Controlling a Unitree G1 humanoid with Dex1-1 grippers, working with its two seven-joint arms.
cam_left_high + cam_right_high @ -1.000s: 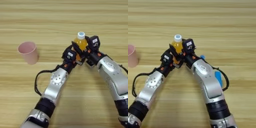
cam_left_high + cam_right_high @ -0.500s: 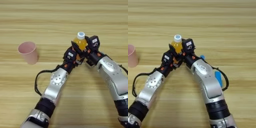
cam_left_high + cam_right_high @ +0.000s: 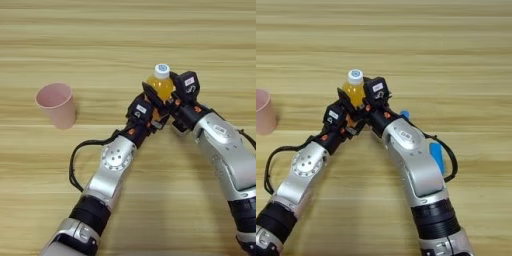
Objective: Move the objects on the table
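Neither arm moved: both end effectors still flank the orange-juice bottle (image 3: 161, 85).

No position has changed: both end effectors and every object stayed put.

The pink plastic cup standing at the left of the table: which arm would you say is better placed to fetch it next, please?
Probably the left. The pink plastic cup stands on the left hand's side, with bare wooden table between. The right hand sits further away, beyond the orange-juice bottle.

One cup (image 3: 56, 104) — one bottle (image 3: 160, 84).
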